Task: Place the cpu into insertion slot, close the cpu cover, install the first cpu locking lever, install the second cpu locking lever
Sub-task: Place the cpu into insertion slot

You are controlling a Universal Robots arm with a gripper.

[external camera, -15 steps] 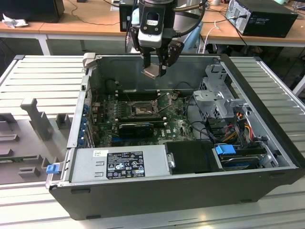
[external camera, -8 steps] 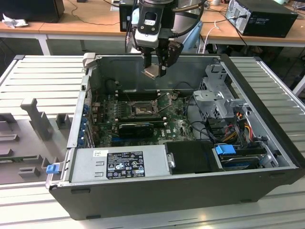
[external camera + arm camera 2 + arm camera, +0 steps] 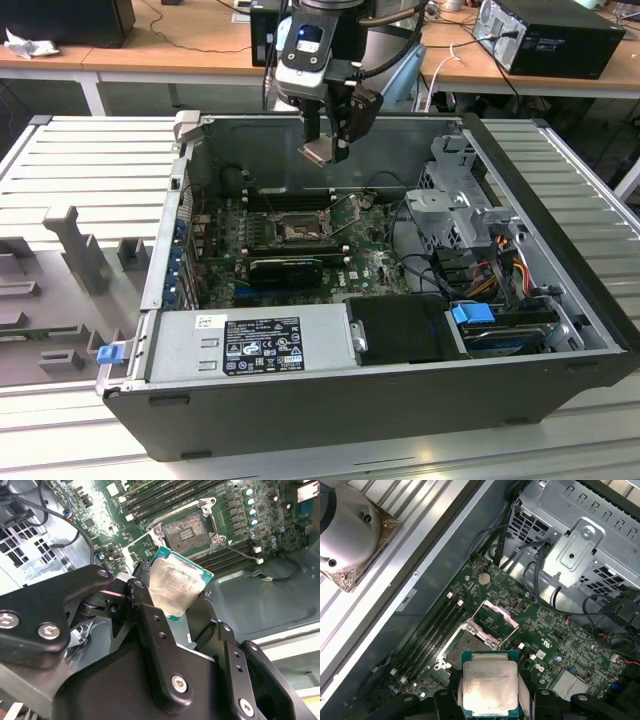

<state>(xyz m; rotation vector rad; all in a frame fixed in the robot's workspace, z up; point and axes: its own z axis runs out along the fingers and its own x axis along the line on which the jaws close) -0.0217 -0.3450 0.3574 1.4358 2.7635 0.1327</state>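
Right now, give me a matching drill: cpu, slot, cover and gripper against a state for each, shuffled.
1 cpu
2 slot
3 cover
4 gripper

A dark, empty
B silvery frame, swung open
C black, shut on the cpu
D held in the air over the board

Pairs: 1-D, 2-A, 3-B, 4-C

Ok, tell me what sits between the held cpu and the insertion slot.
Nothing. In the exterior view the cpu, clamped in the gripper, hangs above the insertion slot with only air between.
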